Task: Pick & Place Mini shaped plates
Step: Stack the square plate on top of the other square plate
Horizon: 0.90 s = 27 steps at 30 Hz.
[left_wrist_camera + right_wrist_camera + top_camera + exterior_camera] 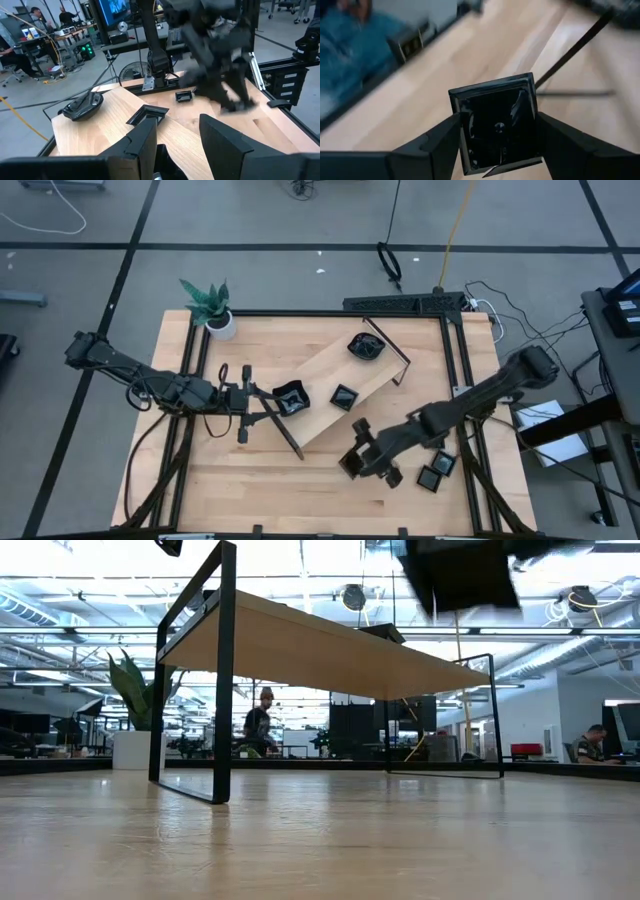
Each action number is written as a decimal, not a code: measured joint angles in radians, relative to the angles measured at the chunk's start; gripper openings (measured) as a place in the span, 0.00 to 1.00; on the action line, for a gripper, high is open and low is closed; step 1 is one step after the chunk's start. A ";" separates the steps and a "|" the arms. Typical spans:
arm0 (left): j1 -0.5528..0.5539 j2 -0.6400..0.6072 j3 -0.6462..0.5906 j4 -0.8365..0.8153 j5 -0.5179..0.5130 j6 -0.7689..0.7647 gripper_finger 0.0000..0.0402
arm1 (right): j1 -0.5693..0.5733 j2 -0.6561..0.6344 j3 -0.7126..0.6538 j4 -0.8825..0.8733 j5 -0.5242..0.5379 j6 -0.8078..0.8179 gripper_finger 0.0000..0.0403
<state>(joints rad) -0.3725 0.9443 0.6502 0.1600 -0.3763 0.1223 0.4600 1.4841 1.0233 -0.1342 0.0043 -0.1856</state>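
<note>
a: start on the left. where's your left gripper [262, 406]?

b: at the near end of the wooden tray [325, 370], high by the black end rail, right beside the wavy-edged plate [291, 398] that sits on that corner. from the left wrist view your jaws stand partly open with nothing between them, so that arm has no hold on anything.

a: and on the tray itself?

b: three mini shaped plates lie there: that wavy one, a small square plate [344, 396] mid-tray, and a rounded plate [367, 347] at the far end.

a: the right side?

b: your right gripper [497, 131] hangs above the tabletop [260, 470], just off the tray's near long edge. its jaws are wide and clamp a square black plate [496, 122] by two opposite edges, tilted. two more plates [436, 471] wait on the tabletop behind that arm, close to the right frame rail.

a: so which step is this?

b: i'd judge you're mid-carry, plate lifted and not yet placed. next you need to bring it over a bare stretch of tabletop, level it, lower it until it rests, then release.
</note>
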 joint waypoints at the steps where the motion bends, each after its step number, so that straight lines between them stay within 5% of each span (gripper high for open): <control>1: 0.000 0.000 0.000 0.000 0.000 0.000 0.38 | -0.003 -0.034 0.000 0.004 0.004 -0.010 0.58; 8: 0.000 0.000 0.000 0.000 0.000 0.000 0.38 | -0.070 -0.234 0.001 0.164 0.078 0.005 0.58; 15: 0.000 0.000 0.000 0.000 0.000 0.000 0.38 | -0.185 -0.285 -0.043 0.312 0.078 0.032 0.58; 27: 0.000 0.000 0.000 -0.001 0.000 0.000 0.38 | -0.263 -0.289 -0.588 1.386 0.145 0.013 0.58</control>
<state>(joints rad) -0.3726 0.9443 0.6502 0.1593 -0.3763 0.1223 0.1972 1.1954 0.4355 1.2515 0.1494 -0.1726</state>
